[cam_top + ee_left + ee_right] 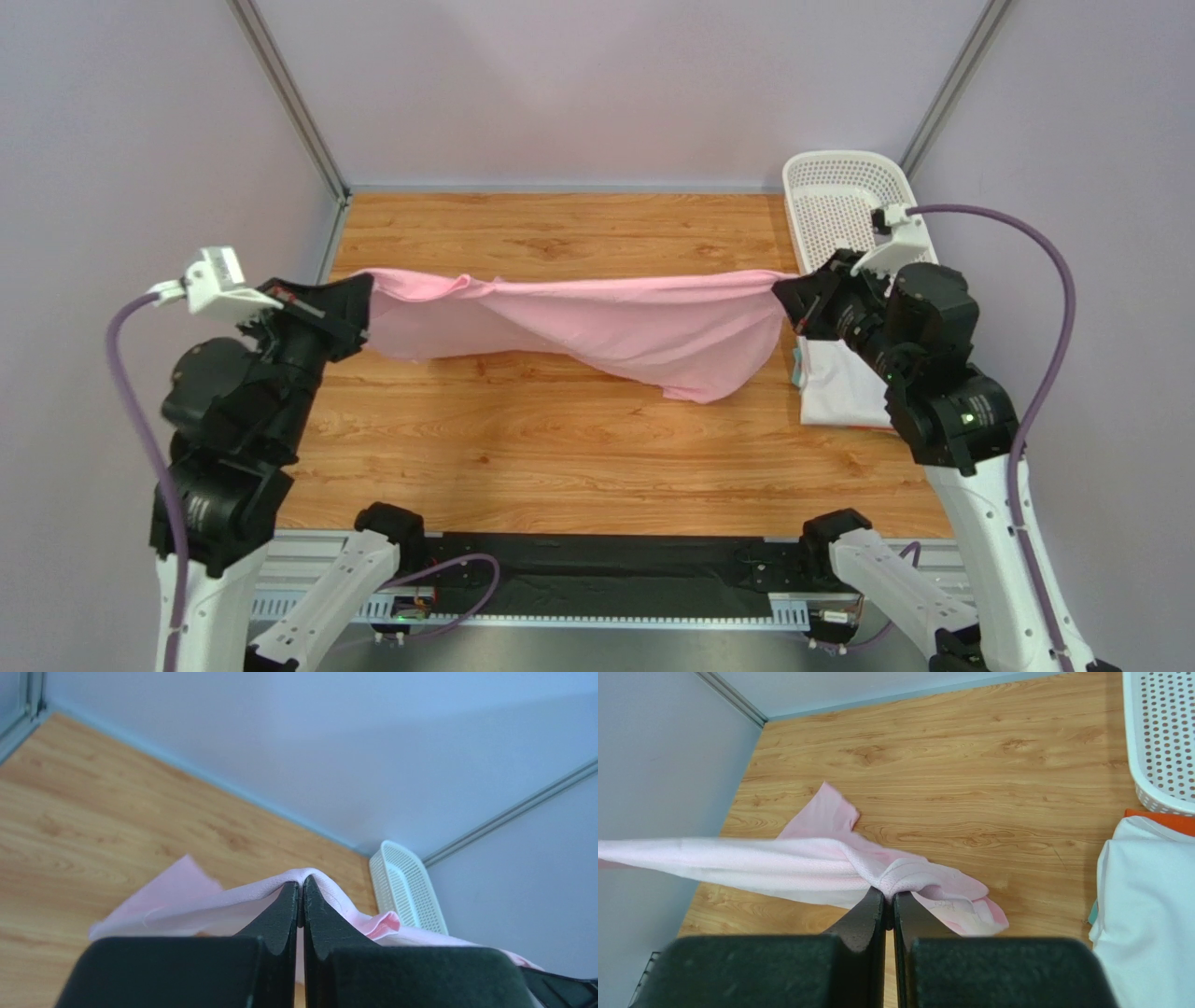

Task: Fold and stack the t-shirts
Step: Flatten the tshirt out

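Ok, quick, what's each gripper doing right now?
The left gripper is shut on one end of the pink t-shirt.
The right gripper is shut on the other end of it.

The whole table (561, 462) is seen from high behind the arm bases, facing the back wall. The left wrist view is taken high up and close along the left gripper's fingers (281, 917), towards the far right corner; the right wrist view is aimed steeply down. The pink shirt (589, 322) and basket (842, 210) are shared by all.
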`<state>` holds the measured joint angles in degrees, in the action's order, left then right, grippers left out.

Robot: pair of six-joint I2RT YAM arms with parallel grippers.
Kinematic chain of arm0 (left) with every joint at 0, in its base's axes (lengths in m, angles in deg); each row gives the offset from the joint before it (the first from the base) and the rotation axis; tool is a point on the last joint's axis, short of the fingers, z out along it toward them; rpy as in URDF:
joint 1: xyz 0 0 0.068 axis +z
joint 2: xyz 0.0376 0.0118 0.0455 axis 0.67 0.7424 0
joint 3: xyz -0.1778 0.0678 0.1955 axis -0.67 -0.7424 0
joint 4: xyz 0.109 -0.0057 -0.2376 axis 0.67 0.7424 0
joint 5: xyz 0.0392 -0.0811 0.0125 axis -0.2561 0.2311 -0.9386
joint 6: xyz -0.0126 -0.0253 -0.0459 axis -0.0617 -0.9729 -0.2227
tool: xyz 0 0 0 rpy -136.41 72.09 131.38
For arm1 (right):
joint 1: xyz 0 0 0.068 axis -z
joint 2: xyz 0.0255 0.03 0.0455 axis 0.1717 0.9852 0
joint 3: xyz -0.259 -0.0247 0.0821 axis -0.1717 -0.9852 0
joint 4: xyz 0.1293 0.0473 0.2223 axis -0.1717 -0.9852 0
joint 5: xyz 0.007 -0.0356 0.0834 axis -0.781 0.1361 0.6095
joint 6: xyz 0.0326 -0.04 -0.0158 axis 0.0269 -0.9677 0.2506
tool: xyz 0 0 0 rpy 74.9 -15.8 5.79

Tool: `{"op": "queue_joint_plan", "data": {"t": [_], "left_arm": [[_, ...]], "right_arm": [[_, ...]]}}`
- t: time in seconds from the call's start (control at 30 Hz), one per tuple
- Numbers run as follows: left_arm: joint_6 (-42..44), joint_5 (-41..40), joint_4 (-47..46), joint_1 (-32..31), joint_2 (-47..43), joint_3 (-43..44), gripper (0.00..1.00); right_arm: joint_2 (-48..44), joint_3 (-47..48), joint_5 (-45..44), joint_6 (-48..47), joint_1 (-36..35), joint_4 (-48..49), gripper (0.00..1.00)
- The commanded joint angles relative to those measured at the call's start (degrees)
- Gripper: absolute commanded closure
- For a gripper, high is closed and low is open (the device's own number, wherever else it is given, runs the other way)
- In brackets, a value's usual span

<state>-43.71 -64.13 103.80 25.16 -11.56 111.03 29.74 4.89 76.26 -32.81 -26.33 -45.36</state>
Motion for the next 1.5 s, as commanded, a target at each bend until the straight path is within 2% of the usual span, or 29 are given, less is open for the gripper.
{"op": "queue_joint_plan", "data": {"t": [0.0, 0.23, 0.53, 0.73, 0.8, 0.9, 1.0, 1.07, 1.1, 1.13, 1.2, 1.23, 1.33, 1.4, 1.47], "left_arm": [[6.6, 0.5, 0.2, -0.1, 0.5, 9.0, 1.0], [10.0, 3.9, 0.3, -0.1, 1.7, 23.5, 1.0], [12.1, 4.2, -0.2, -0.1, 5.1, 27.5, 1.0], [14.6, -4.1, -3.1, -0.1, 12.0, 24.9, 1.0], [17.0, -8.8, -4.6, -0.1, 17.4, 24.9, 1.0], [20.1, -10.9, -6.8, 0.6, 26.3, 27.5, 1.0], [20.0, -7.1, -7.6, 3.5, 36.4, 34.3, 1.0], [19.9, -3.7, -7.0, 6.3, 44.6, 43.5, 1.0], [20.0, -2.5, -6.4, 7.0, 47.3, 51.9, 1.0], [20.6, -1.3, -4.5, 8.0, 52.5, 56.3, 1.0], [22.0, 0.8, -4.3, 8.2, 56.0, 65.6, 1.0], [23.6, 1.8, -6.5, 8.2, 57.4, 66.9, 1.0], [24.2, 3.6, -12.1, 8.4, 56.0, 65.8, 1.0], [25.3, 3.3, -13.5, 8.4, 54.6, 63.0, 1.0], [26.3, 3.2, -15.4, 8.5, 50.9, 58.7, 1.0]], "right_arm": [[-1.1, 9.2, 1.6, -2.9, -0.1, -4.5, 1.0], [-1.6, 22.4, 8.3, -2.9, -0.2, -7.5, 1.0], [1.4, 28.1, 10.3, -4.1, -0.2, -8.4, 1.0], [9.2, 27.9, 6.8, -6.9, -0.2, -7.1, 1.0], [13.1, 27.9, 4.6, -8.0, 0.1, -5.7, 1.0], [19.2, 29.2, 3.1, -10.6, 1.1, -2.4, 1.0], [26.5, 33.3, -0.9, -13.6, 2.6, -0.2, 1.0], [30.7, 37.4, -2.1, -13.8, 4.0, 0.6, 1.0], [34.9, 42.7, -0.9, -13.8, 5.6, 0.7, 1.0], [36.9, 45.3, -0.3, -13.5, 6.4, 0.6, 1.0], [41.4, 50.8, 2.0, -13.1, 8.1, 0.6, 1.0], [42.7, 55.3, 2.3, -12.8, 8.6, 0.7, 1.0], [45.3, 60.2, 3.8, -12.7, 9.2, 0.9, 1.0], [45.2, 59.1, 6.1, -12.9, 9.2, 1.0, 1.0], [43.5, 53.8, 6.2, -13.2, 9.2, 1.8, 1.0]]}}
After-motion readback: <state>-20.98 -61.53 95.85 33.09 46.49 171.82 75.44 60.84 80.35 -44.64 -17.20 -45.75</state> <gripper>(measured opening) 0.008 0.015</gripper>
